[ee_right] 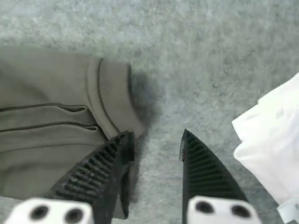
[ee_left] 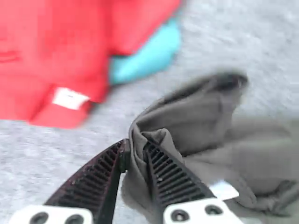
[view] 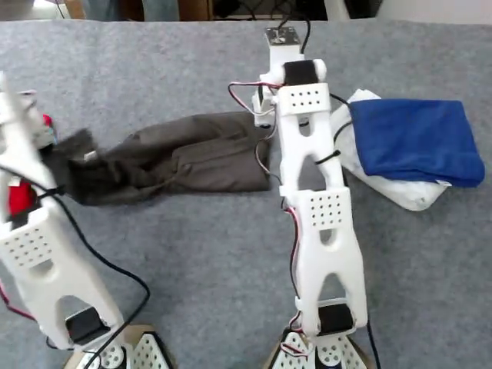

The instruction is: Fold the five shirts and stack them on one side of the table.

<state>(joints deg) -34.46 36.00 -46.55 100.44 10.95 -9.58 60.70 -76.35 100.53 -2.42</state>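
A dark olive shirt [view: 192,157] lies crumpled across the middle of the grey table. My left gripper [ee_left: 135,145] is shut on a raised fold of the olive shirt [ee_left: 196,135] at its left end. At the shirt's right end my right gripper [ee_right: 156,140] stands open just above the table. One of its fingers [ee_right: 119,151] rests at the olive shirt's hem [ee_right: 56,130], the other over bare table. A folded blue shirt [view: 419,138] sits on a folded white shirt [view: 400,188] at the right. A red shirt [ee_left: 56,51] and a teal shirt [ee_left: 149,56] lie at the left.
The grey felt table [view: 192,261] has open room in front of the olive shirt between the two arms. The white shirt [ee_right: 273,144] lies close beside my right gripper. Part of the red shirt [view: 19,196] shows behind the left arm at the table's left edge.
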